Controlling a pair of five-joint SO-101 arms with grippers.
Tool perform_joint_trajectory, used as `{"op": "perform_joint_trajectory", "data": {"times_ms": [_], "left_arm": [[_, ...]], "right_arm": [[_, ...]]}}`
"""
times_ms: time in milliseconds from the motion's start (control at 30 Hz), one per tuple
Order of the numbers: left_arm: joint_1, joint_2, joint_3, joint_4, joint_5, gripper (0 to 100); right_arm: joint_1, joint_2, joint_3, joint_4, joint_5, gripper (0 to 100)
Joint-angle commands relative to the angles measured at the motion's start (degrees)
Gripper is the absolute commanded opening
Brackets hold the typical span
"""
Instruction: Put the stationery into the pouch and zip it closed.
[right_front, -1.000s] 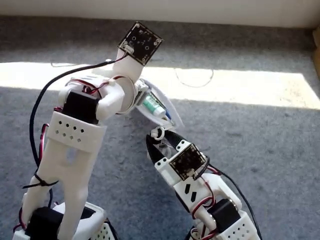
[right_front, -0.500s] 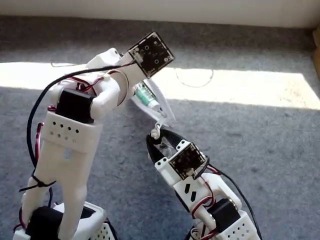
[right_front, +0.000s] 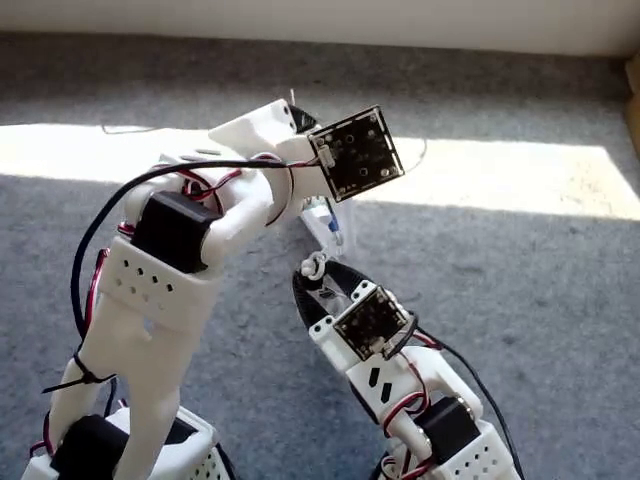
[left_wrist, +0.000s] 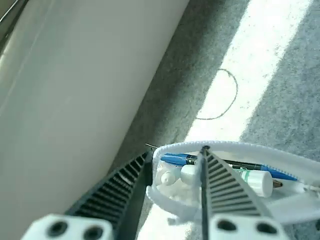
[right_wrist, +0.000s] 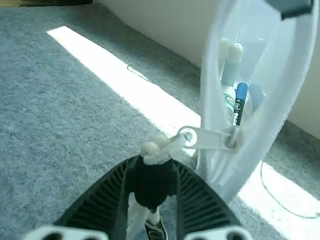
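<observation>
Left jaws pinch rim of pouch (left_wrist: 240, 146), held upright above grey carpet (right_front: 520, 300). Zip open; blue pen (left_wrist: 175, 159) and white tube (left_wrist: 252, 180) inside. Right jaws pressed on cord (right_wrist: 155, 145) tied to zipper pull (right_wrist: 205, 137).

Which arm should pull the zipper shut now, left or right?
Right. The right claw grips the zipper pull; the left claw holds the pouch by its rim, steadying it.

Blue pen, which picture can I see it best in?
The left wrist view: the blue pen lies nearly full length inside the pouch. The right wrist view shows its blue end through the opening; the high view, a small blue bit.
</observation>
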Motion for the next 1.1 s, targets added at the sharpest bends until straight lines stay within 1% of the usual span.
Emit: {"op": "perform_joint_trajectory", "data": {"times_ms": [0,200,267,400,567,633,667,767,900,1067], "left_arm": [[3.65,-0.48,0.66,-3.16,3.16,19],[7.78,-0.48,0.57,-3.52,3.34,19],[8.75,-0.40,0.75,-3.52,4.48,19],[8.92,-0.31,1.10,-3.60,5.71,19],[8.57,-0.75,5.93,-8.97,5.71,19],[8.04,-1.01,6.02,-9.76,5.89,19],[7.25,-1.19,4.88,-9.58,6.95,19],[4.09,-2.77,-0.57,-8.18,13.19,19],[-1.80,-4.79,-7.16,-0.35,17.67,19],[-12.44,-6.37,-10.68,8.44,19.78,19]], "right_arm": [[0.31,-0.84,-0.31,0.13,2.81,0.5],[0.31,-0.84,0.13,0.13,2.90,0.5],[0.31,-0.84,0.57,0.13,3.08,0.5],[0.31,-0.84,0.75,0.13,3.16,0.5],[0.31,-0.84,0.75,0.13,3.16,0.5],[0.31,-0.84,0.75,0.13,3.16,0.5],[0.31,-0.84,0.75,0.13,3.16,0.5],[0.31,-0.84,0.75,0.04,3.16,0.5],[0.31,-0.84,0.75,0.04,2.90,0.5],[0.31,-0.92,0.57,-0.04,2.73,0.5]]}}
